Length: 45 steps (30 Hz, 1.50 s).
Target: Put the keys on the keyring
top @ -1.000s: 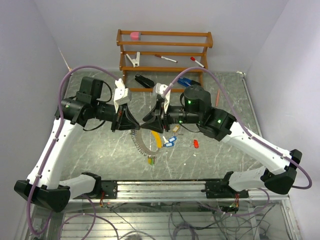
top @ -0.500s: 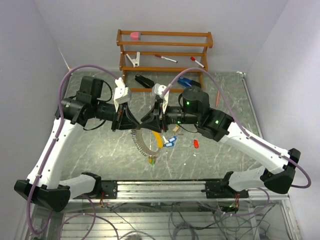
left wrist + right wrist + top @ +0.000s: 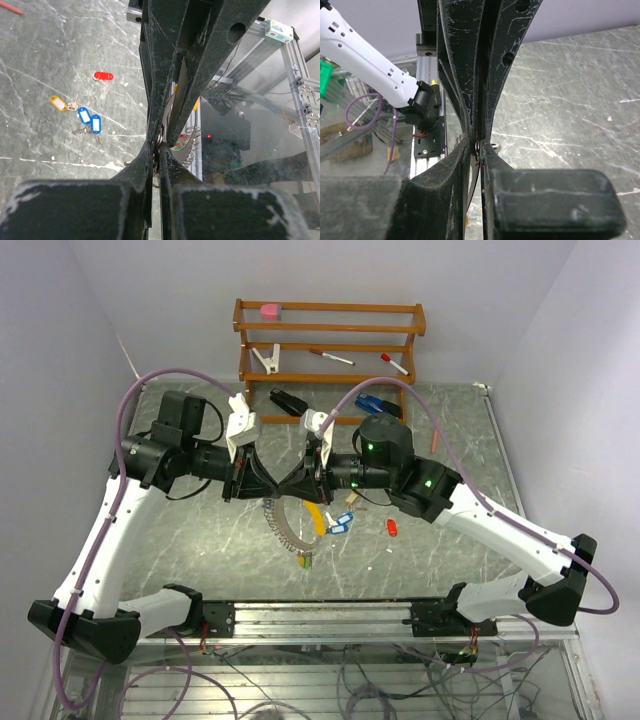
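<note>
My left gripper [image 3: 277, 487] and right gripper [image 3: 294, 487] meet tip to tip above the middle of the table. The left one [image 3: 159, 148] is shut on the keyring [image 3: 279, 526], a silvery wire loop that hangs below the tips with a yellow tag [image 3: 318, 518] on it. The right gripper [image 3: 478, 146] has its jaws closed on a thin piece of the same metal ring [image 3: 478, 146]. Loose keys lie on the table: two with blue tags [image 3: 89, 119] [image 3: 341, 525], one red [image 3: 103, 76], one yellow [image 3: 58, 103]. From above they lie under the right arm.
A wooden rack [image 3: 330, 340] stands at the back with marker pens [image 3: 331, 357], a white clip [image 3: 267, 358] and a pink block [image 3: 270, 310]. A black stapler [image 3: 290, 402] and a blue stapler [image 3: 370, 405] lie before it. An orange pencil [image 3: 435, 436] lies at the right.
My right gripper has barely moved, its tips still at the left gripper's, and its jaws have closed. The left arm and the hanging keyring have stayed in place.
</note>
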Available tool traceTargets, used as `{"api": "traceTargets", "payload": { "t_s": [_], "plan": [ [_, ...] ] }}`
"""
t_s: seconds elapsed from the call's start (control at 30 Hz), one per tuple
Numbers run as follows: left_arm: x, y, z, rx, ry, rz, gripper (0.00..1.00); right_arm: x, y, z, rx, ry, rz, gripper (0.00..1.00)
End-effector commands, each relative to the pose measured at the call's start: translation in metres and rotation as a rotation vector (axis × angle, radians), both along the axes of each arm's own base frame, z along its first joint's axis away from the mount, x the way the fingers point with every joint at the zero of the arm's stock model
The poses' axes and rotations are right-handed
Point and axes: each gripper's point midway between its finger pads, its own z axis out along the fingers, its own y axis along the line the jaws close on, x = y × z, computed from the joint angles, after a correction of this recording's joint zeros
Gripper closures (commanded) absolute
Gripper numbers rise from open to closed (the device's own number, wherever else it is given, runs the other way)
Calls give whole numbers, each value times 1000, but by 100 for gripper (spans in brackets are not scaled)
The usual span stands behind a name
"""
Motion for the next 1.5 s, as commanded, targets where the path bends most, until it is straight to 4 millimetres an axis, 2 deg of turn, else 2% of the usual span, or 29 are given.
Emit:
{"api": "traceTargets", "payload": {
  "t_s": [0.0,0.27,0.37,0.43,0.83,1.03,1.2,1.33,1.47],
  "plan": [
    [-8,-3,16,-52,-30,-40,93,3,3,2,10,-13,-9,90],
    [-9,-2,14,-47,-34,-39,93,2,1,6,20,-20,-14,89],
    [-8,-3,14,-45,-34,-40,93,2,1,8,32,-14,-17,81],
    [-8,-3,14,-46,-37,-41,93,2,0,10,41,-17,-19,79],
    [-9,0,7,-27,-46,-35,93,1,-3,13,37,-28,-23,83],
    [-9,1,4,-18,-56,-35,93,2,-8,18,51,-40,-45,78],
    [-10,0,6,-27,-54,-44,93,2,-11,18,42,-43,-50,78],
    [-9,0,8,-28,-56,-41,93,1,-11,15,36,-38,-43,82],
    [-8,0,8,-27,-56,-40,93,0,-8,12,33,-22,-30,78]
  ]
}}
